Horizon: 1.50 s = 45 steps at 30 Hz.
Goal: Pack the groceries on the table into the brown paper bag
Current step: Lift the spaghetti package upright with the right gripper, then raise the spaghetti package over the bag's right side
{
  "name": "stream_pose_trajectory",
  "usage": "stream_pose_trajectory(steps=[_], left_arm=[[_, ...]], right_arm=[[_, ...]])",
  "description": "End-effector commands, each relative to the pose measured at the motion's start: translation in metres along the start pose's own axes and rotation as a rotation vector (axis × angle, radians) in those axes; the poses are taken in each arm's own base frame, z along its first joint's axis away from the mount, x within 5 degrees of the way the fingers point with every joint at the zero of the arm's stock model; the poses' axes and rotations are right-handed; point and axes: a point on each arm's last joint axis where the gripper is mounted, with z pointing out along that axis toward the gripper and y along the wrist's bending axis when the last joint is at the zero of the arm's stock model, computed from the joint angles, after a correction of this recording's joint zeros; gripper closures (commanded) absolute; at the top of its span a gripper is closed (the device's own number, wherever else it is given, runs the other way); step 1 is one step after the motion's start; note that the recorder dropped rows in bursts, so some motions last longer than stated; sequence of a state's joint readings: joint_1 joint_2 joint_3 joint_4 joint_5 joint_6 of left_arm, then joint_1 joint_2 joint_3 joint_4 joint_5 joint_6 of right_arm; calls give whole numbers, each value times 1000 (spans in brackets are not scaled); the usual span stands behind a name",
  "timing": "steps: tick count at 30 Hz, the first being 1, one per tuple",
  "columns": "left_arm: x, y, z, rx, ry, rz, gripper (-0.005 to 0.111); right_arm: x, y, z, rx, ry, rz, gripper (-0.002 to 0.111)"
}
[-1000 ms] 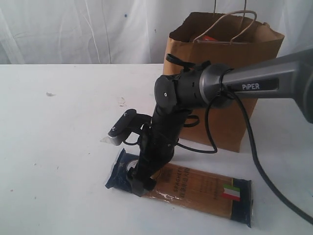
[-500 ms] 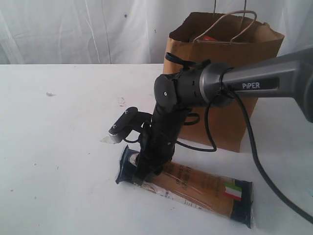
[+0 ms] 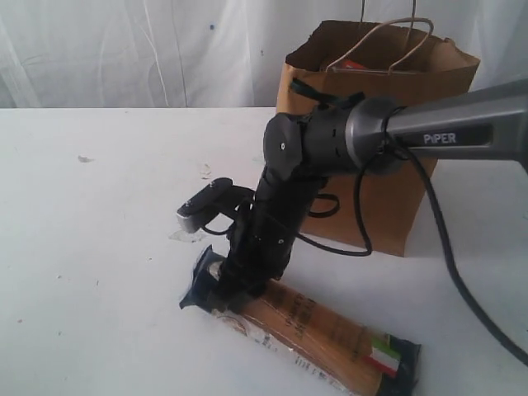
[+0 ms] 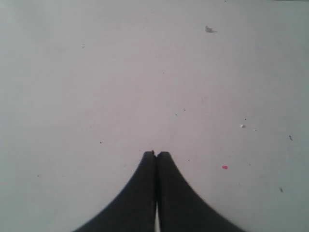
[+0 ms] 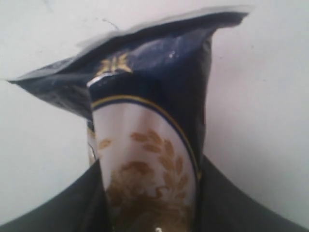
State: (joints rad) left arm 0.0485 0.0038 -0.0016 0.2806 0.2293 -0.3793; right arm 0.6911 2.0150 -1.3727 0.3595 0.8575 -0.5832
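White tabletop (image 4: 96, 72) lies bare beneath the left gripper (image 4: 155, 155), its black jaws pressed together on nothing. At near centre, the right gripper (image 3: 227, 289) clamps the dark-blue end of the long clear spaghetti pack (image 3: 318, 334), that end raised, the other on the tabletop. Lifting it upright should let it enter end-first. Far right, the tall brown paper bag (image 3: 388, 173) stands open, something red-and-white (image 3: 356, 64) showing inside.

Glossy crinkled plastic film on spaghetti pack (image 3: 309, 330), matt creased brown paper bag (image 3: 388, 82), smooth matt white tabletop (image 3: 99, 264), matt black left pincer (image 4: 155, 154).
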Motion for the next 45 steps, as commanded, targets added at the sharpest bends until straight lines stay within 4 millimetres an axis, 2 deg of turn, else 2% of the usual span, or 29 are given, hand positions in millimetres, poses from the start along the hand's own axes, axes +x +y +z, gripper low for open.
stream_pose_trajectory(steps=[1,9,14,18,26,30,38,45], left_arm=[[1,0,0,2,0,5,107],[1,0,0,2,0,5,107],[1,0,0,2,0,5,107],[1,0,0,2,0,5,107],[1,0,0,2,0,5,107],[1,0,0,2,0,5,107],[1,0,0,2,0,5,107],[1,0,0,2,0,5,107]], right_arm=[[-9,15,-44,-10,-143,27,108],[-8,42,-125,24,-354,-25,108],[5,58,-168,70,-492,-46,108],[28,68,-179,97,-561,-29,108],[86,83,-174,133,-669,52,108],[113,95,-184,137,-754,76,108],[156,126,-247,208,-1046,4,108],[175,139,-304,371,-1348,-49,108]])
